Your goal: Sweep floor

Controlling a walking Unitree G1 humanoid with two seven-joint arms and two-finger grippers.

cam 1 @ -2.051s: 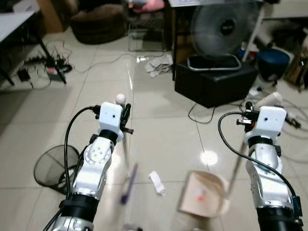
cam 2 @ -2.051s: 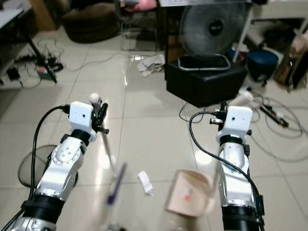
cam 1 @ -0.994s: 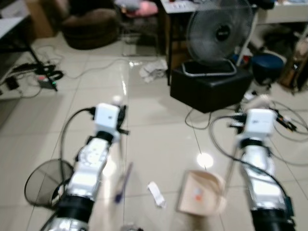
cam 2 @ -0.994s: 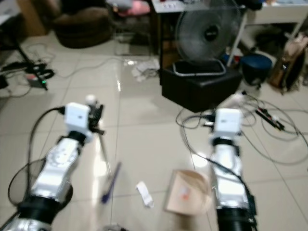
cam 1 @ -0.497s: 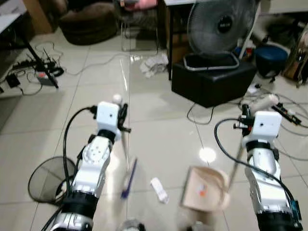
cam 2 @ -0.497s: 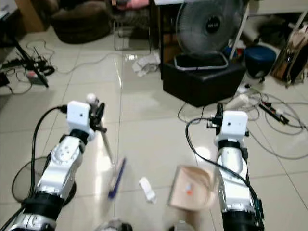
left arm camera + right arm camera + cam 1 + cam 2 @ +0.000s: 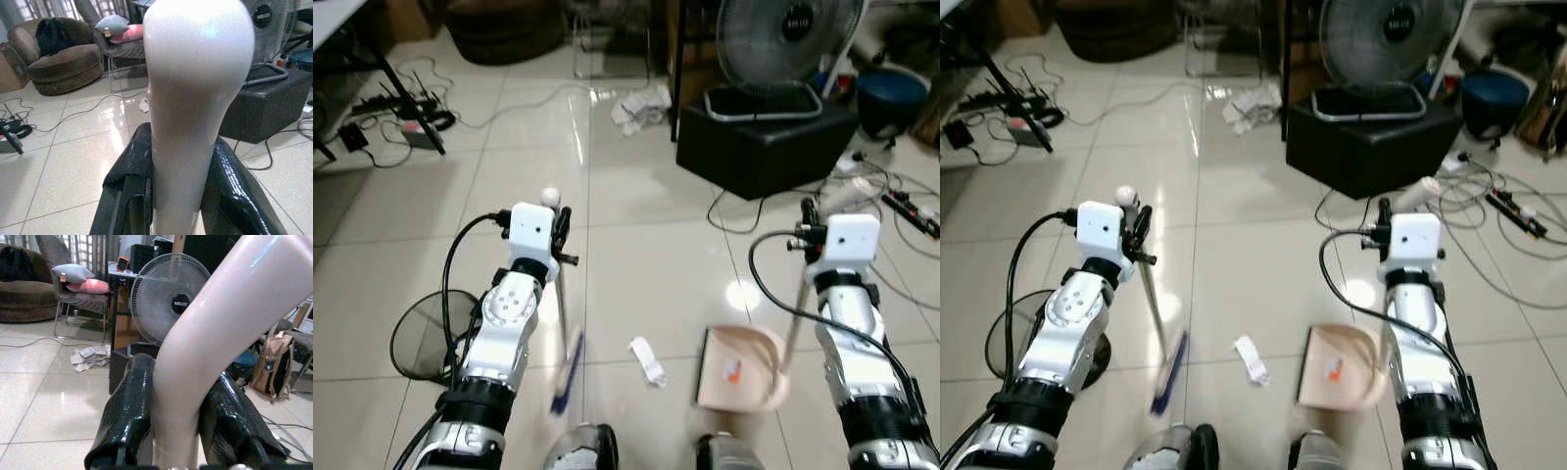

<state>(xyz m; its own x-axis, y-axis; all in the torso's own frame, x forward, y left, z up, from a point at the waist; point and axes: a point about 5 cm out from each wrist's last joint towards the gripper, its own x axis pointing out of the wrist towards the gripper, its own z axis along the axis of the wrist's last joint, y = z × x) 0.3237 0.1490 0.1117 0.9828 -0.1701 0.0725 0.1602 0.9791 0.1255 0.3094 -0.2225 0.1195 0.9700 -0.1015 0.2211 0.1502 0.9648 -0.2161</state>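
- Left end effector (image 7: 178,196) pinches the broom (image 7: 565,333) handle; its blue bristles meet the floor (image 7: 636,264).
- Right end effector (image 7: 178,431) pinches the dustpan (image 7: 739,367) handle.
- White paper scrap (image 7: 649,360) lies between them.

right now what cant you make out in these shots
- Broom head: blurred in both eye views, bristles unreadable.
- Orange speck in the dustpan: too small to identify.
- White scrap on the floor: too small to name.
- Mesh bin: partly hidden by the left arm.
- Floor ahead in wrist views: blocked by each claw's handle.
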